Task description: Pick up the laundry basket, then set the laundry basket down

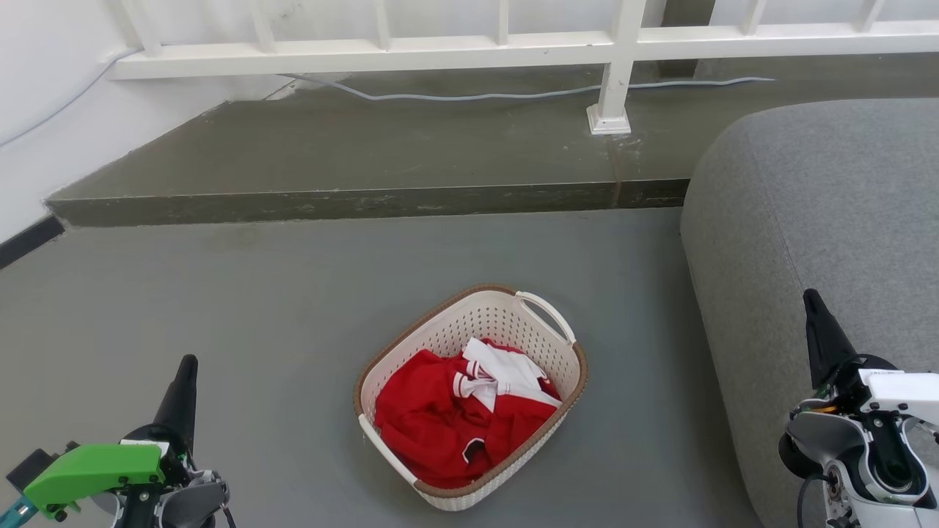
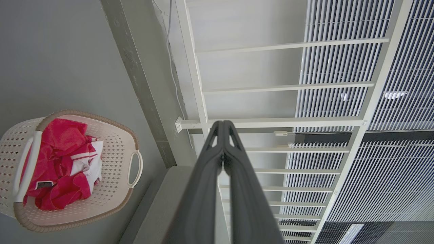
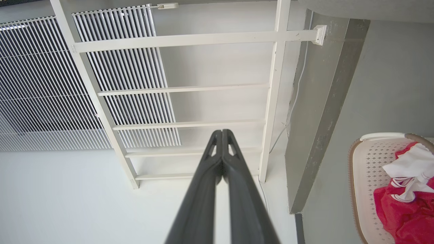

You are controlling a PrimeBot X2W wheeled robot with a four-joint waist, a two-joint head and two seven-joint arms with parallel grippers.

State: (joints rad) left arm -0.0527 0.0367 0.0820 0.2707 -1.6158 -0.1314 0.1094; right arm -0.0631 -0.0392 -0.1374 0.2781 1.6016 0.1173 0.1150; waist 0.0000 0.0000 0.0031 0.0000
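Note:
The laundry basket (image 1: 440,334) stands on the grey floor in the head view, cream-white and perforated with a brown rim and white loop handles; red and white clothes lie inside. My left gripper (image 1: 186,364) is at the lower left, well apart from the basket, its dark fingers pressed together and holding nothing. My right gripper (image 1: 811,298) is at the lower right over the sofa's edge, also shut and empty. The left wrist view has the basket (image 2: 115,142) at its left, beside the shut left gripper (image 2: 223,122). The right wrist view catches the basket (image 3: 364,159) at its right edge, past the shut right gripper (image 3: 222,130).
A grey sofa (image 1: 814,213) rises at the right, close to the basket. Behind the basket runs a raised concrete step (image 1: 367,198) with a white railing (image 1: 616,66) and a pale cable (image 1: 469,95) on it. A white wall stands at the left.

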